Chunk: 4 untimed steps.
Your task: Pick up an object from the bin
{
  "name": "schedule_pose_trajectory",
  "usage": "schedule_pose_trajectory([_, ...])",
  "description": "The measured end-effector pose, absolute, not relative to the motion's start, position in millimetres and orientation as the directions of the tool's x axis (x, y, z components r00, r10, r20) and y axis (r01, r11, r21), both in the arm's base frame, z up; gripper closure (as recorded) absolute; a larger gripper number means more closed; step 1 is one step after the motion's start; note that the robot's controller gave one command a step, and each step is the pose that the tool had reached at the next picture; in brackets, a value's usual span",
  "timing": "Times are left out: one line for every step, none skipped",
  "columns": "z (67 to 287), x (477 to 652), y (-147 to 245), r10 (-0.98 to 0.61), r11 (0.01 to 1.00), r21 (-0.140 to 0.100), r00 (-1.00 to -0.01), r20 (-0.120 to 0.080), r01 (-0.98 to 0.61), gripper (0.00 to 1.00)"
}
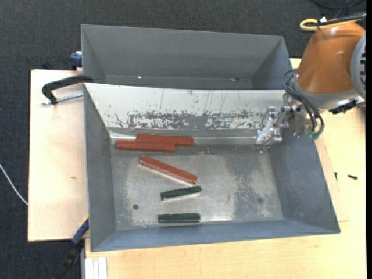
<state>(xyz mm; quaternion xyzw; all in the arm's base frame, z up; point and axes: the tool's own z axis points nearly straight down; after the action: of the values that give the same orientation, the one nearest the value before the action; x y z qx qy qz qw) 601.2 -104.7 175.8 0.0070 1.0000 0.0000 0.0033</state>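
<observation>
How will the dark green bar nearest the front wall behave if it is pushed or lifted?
The dark green bar looks straight and flat-sided, so it is probably stiff and would slide rather than roll. It lies flat on the metal bin floor, so it may skid when pushed.

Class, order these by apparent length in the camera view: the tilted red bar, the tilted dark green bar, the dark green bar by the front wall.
Longest: tilted red bar.
Then: tilted dark green bar and front dark green bar, alike in length, so unranked.
</observation>
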Motion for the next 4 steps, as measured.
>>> schedule_pose_trajectory([140,600.2,-104,0.037,0.999,0.002,-0.999,0.002,0.037,1.0])
schedule_pose_trajectory([162,598.8,-102,0.014,1.0,0.0,-1.0,-0.005,0.014,1.0])
schedule_pose_trajectory([136,598.9,-99,0.049,0.999,0.002,-0.999,0.001,0.049,0.0])
schedule_pose_trajectory([137,599.5,-99,0.048,0.999,0.001,-0.999,-0.002,0.048,0.0])
